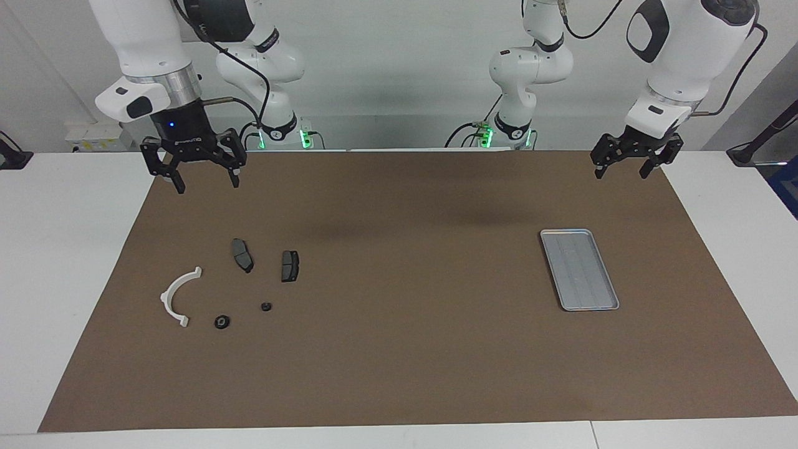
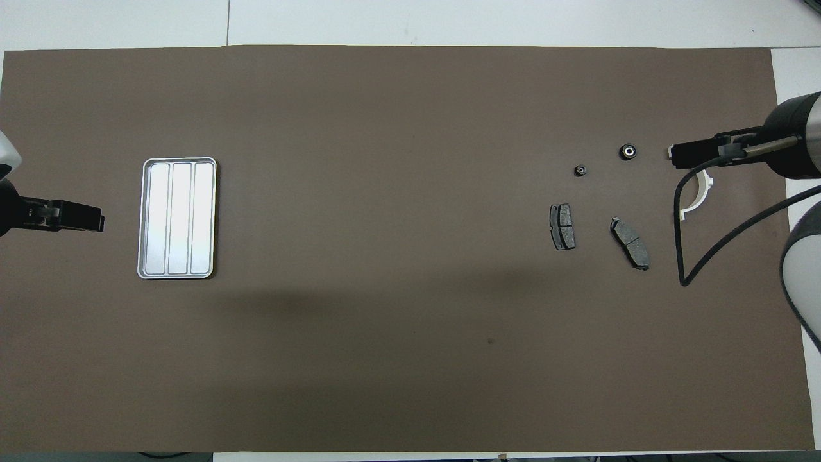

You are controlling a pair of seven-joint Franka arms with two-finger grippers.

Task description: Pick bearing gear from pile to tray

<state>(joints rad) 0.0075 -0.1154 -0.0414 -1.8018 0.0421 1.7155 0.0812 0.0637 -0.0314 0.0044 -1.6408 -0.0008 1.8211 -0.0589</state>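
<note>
The pile lies on the brown mat toward the right arm's end: a white arc-shaped piece (image 1: pixel 179 295) (image 2: pixel 696 196), two dark grey brake pads (image 1: pixel 242 254) (image 1: pixel 289 265) (image 2: pixel 630 242) (image 2: pixel 562 226), and two small black round pieces (image 1: pixel 222 322) (image 1: pixel 266 306) (image 2: pixel 628 151) (image 2: pixel 580 170). The larger round piece has a pale centre. The silver tray (image 1: pixel 580 269) (image 2: pixel 177 218) lies empty toward the left arm's end. My right gripper (image 1: pixel 207 181) (image 2: pixel 672 154) is open and empty, raised over the mat's edge by the pile. My left gripper (image 1: pixel 623 169) (image 2: pixel 99 221) is open and empty, raised beside the tray.
The brown mat (image 1: pixel 399 362) covers most of the white table (image 1: pixel 62 249). A black cable loop (image 2: pixel 680 244) hangs from the right arm beside the pile. In the overhead view the right gripper covers one end of the white arc.
</note>
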